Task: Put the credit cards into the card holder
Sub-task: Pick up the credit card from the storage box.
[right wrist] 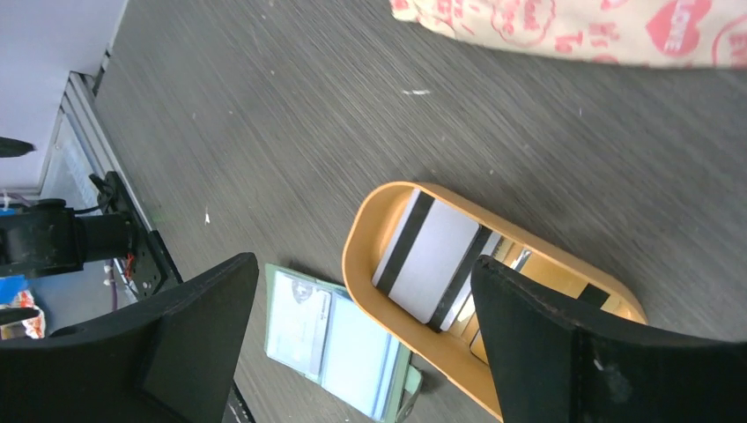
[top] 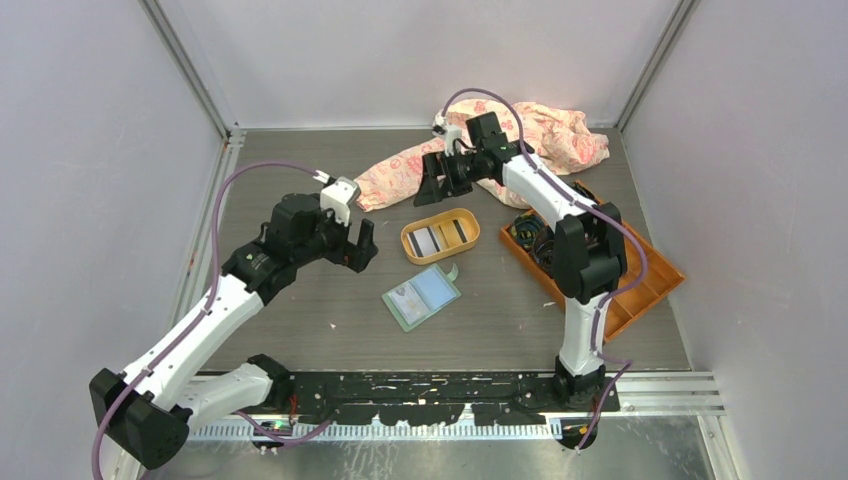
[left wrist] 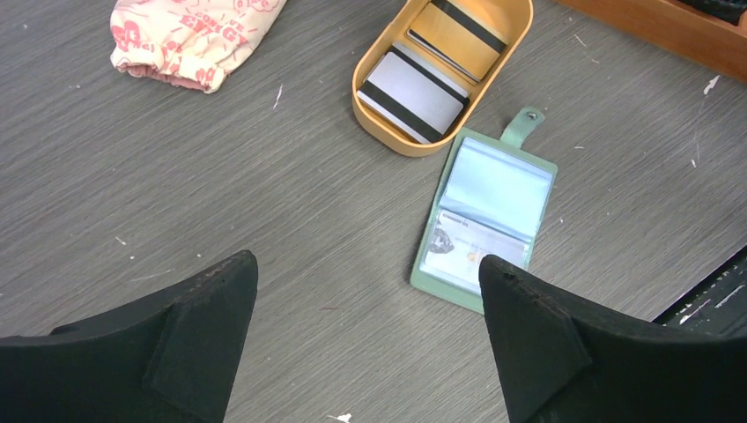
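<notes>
Cards [left wrist: 412,85] light grey, black stripes; tray [left wrist: 358,92] orange; wallet [left wrist: 489,189] pale green; cloth [left wrist: 189,35] cream, pink print; table [left wrist: 220,176] grey, grained.

An orange oval tray [top: 406,244] was set near the middle of the grey table [top: 300,330]. An orange compartmented box [top: 655,282] was placed at the right, with dark cords [top: 528,232] heaped in its far end. A pink printed cloth [top: 560,135] was crumpled along the far edge.

Soft, even light fills the overhead view, with only faint shadows on the grey table [top: 300,330]. In the left wrist view the table grain is sharp and the wallet [left wrist: 489,211] carries a pale sheen on its clear pockets. The right wrist view is smeared, the cloth [right wrist: 599,26] at top right blurred, the black fingers [right wrist: 176,352] nearly featureless
</notes>
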`<action>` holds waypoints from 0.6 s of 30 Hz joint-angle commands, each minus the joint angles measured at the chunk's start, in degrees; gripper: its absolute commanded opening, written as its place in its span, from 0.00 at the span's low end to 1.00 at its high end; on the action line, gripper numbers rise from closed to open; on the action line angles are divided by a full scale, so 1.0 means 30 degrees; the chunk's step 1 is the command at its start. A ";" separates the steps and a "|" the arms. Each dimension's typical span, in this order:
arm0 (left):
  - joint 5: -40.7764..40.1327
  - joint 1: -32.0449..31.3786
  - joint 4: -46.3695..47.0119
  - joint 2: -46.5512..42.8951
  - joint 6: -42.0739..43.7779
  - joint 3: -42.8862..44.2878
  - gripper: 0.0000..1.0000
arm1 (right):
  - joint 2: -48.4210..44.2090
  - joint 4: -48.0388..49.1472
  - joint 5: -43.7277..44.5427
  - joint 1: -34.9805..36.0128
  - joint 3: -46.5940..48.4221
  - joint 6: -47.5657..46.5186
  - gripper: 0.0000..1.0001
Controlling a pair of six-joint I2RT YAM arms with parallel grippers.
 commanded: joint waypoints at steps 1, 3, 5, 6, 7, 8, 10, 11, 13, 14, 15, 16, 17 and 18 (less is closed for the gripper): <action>-0.0430 0.0067 0.0977 0.0017 0.0389 -0.0085 0.94 | 0.0084 -0.0082 0.1036 0.0019 0.0164 -0.0123 0.93; -0.0406 0.0073 0.1014 0.0077 0.0361 -0.0099 0.94 | 0.0551 -0.0447 0.1098 0.0017 0.0278 0.0035 0.85; -0.0307 0.0069 0.1030 0.0118 0.0310 -0.0101 0.93 | 0.0969 -0.0385 0.0918 0.0006 -0.0030 0.0515 0.76; -0.0227 0.0085 0.1048 0.0114 0.0281 -0.0106 0.93 | 0.1195 -0.0440 0.0951 -0.0003 -0.0143 0.0567 0.72; -0.0140 0.0090 0.1102 0.0139 0.0273 -0.0122 0.93 | 0.1487 -0.0597 0.1084 0.0018 -0.0193 0.0475 0.69; -0.0059 0.0070 0.1126 0.0190 0.0272 -0.0142 0.92 | 0.1688 -0.0770 0.1203 -0.0009 -0.0211 0.0353 0.66; -0.0051 0.0082 0.1115 0.0260 0.0272 -0.0158 0.92 | 0.2100 -0.0940 0.1106 -0.0063 -0.0233 0.0433 0.62; -0.0092 0.0094 0.1109 0.0325 0.0272 -0.0157 0.92 | 0.2314 -0.0960 0.1022 -0.0074 -0.0194 0.0509 0.60; -0.0068 0.0094 0.1113 0.0391 0.0272 -0.0180 0.92 | 0.2686 -0.1024 0.0888 -0.0047 -0.0087 0.0659 0.57; -0.0054 0.0085 0.1128 0.0404 0.0272 -0.0186 0.92 | 0.2849 -0.1051 0.0900 -0.0042 -0.0036 0.0669 0.57; -0.0041 0.0069 0.1122 0.0417 0.0272 -0.0214 0.92 | 0.2979 -0.1087 0.0905 -0.0064 -0.0030 0.0671 0.57; -0.0010 0.0071 0.1162 0.0451 0.0272 -0.0219 0.91 | 0.3120 -0.1106 0.0898 -0.0023 -0.0029 0.0697 0.56; 0.0034 0.0042 0.1159 0.0481 0.0272 -0.0238 0.91 | 0.3295 -0.1160 0.0901 -0.0028 -0.0018 0.0703 0.56; 0.0124 0.0053 0.1155 0.0467 0.0247 -0.0252 0.91 | 0.3463 -0.1251 0.0880 -0.0025 0.0035 0.0704 0.55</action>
